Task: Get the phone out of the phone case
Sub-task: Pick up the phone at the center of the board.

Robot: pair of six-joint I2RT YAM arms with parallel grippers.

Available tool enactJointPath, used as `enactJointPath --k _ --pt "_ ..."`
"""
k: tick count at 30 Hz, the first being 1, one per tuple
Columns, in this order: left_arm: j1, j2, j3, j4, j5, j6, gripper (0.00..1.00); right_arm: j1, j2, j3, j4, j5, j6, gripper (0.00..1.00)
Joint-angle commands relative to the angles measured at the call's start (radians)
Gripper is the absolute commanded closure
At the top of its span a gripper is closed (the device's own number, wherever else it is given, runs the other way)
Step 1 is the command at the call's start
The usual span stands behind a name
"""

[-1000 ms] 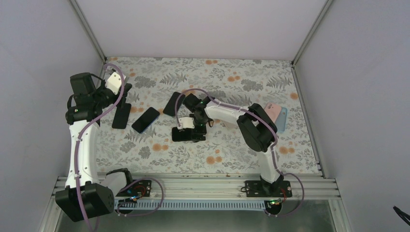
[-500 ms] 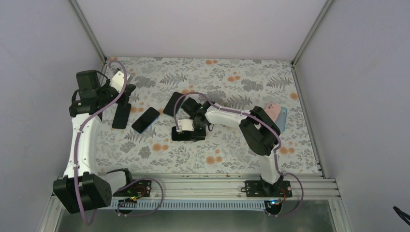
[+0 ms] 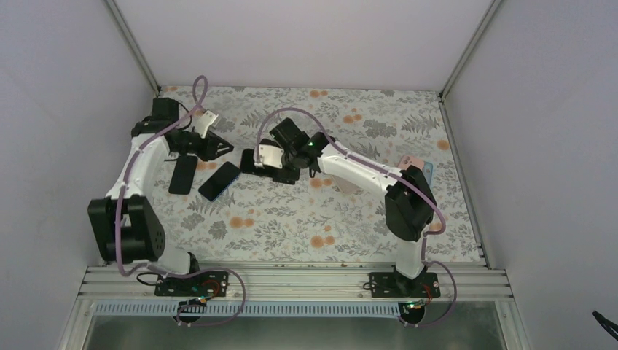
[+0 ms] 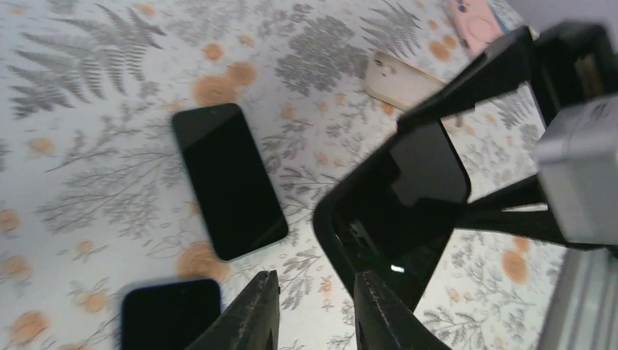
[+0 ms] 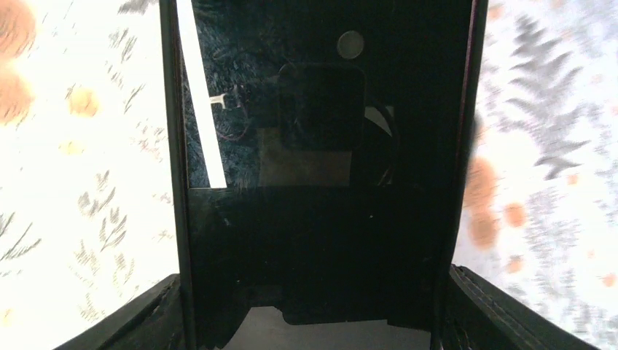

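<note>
My right gripper (image 3: 267,162) is shut across the width of a black phone case (image 3: 255,162) and holds it off the table, left of centre. In the right wrist view the case (image 5: 313,146) fills the space between both fingers (image 5: 503,310). Seen from the left wrist, the case (image 4: 379,219) hangs tilted with a glossy dark phone face (image 4: 428,162) inside it. My left gripper (image 3: 227,149) sits just left of the case. Its jaws (image 4: 315,310) stand slightly open and empty, the right fingertip (image 4: 379,306) close under the case's rim.
Three bare black phones lie on the floral mat: one (image 3: 220,180) below my left gripper, one (image 3: 182,173) further left and one beneath the held case. A pink case (image 3: 412,166) and a blue one (image 3: 426,179) sit at the right edge. A beige case (image 4: 399,79) lies mid-table.
The right gripper closed on the case, lifted it from the mat and carried it up and left. The left arm swung right towards it and its jaws parted a little.
</note>
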Motion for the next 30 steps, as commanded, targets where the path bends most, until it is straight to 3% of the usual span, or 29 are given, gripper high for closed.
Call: enactJointPath --k 1,7,11,16,20,25,26,29,30 --pt "-0.023 0.098 0.100 -0.164 0.157 0.068 0.66 -0.004 -0.002 0.116 0.050 0.060 0.039 0.54" --pt "-0.044 0.187 0.203 -0.310 0.280 0.158 0.41 -0.006 0.073 0.264 0.023 0.079 0.038 0.56" --pt "-0.049 0.220 0.210 -0.321 0.307 0.168 0.37 -0.005 0.091 0.306 0.026 0.069 0.037 0.57" --pt "-0.060 0.249 0.199 -0.325 0.321 0.189 0.61 -0.005 0.096 0.317 0.032 0.066 0.039 0.58" --pt "-0.063 0.265 0.208 -0.329 0.341 0.193 0.68 -0.005 0.087 0.321 0.032 0.055 0.042 0.58" --pt "-0.066 0.277 0.229 -0.327 0.343 0.188 0.96 -0.004 0.069 0.322 0.019 0.039 0.041 0.55" --pt "-0.068 0.274 0.234 -0.327 0.338 0.190 0.98 -0.004 0.064 0.317 0.015 0.044 0.038 0.50" --pt "-0.070 0.247 0.277 -0.355 0.299 0.227 0.98 -0.015 0.022 0.274 0.005 0.037 0.036 0.19" --pt "-0.070 0.233 0.300 -0.373 0.276 0.250 0.98 -0.026 -0.002 0.253 -0.001 0.015 0.036 0.13"
